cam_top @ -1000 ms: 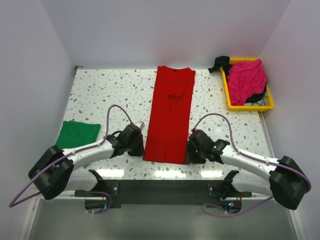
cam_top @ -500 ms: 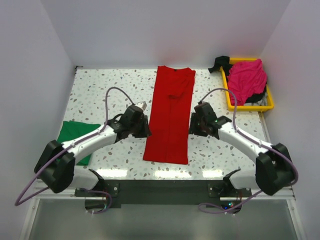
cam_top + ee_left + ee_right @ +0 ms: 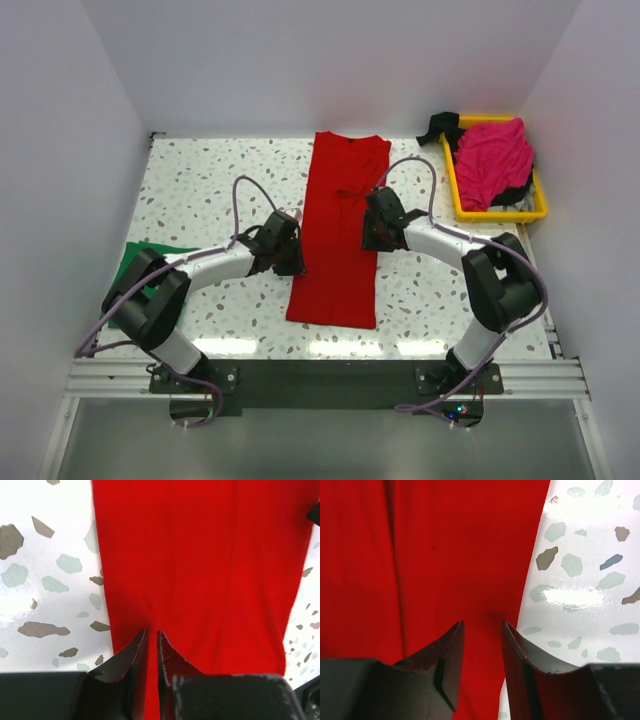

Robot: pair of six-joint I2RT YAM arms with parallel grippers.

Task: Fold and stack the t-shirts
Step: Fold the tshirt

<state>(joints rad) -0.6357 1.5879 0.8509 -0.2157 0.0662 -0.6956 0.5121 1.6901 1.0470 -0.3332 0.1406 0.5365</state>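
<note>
The bright red t-shirt [image 3: 343, 225] lies flat as a long narrow strip down the middle of the table. My left gripper [image 3: 290, 252] is low over its left edge, about halfway along. In the left wrist view its jaws [image 3: 152, 631] stand only a thin slit apart above the red cloth [image 3: 200, 555], with nothing visibly pinched. My right gripper [image 3: 374, 226] is at the shirt's right edge. Its jaws [image 3: 482, 625] are open over the red cloth [image 3: 445, 555], just inside the edge. The green t-shirt [image 3: 132, 258] lies at the left, partly under my left arm. The magenta-pink t-shirt [image 3: 492, 158] is heaped in the tray.
The yellow tray [image 3: 498, 212] stands at the back right, with dark cloth [image 3: 437, 125] hanging over its far corner. White walls close in the speckled table [image 3: 200, 190] on the left, back and right.
Both arms have swung away from the shirt's near end and now reach the middle of its sides. The left jaws opened a little, then narrowed again.
</note>
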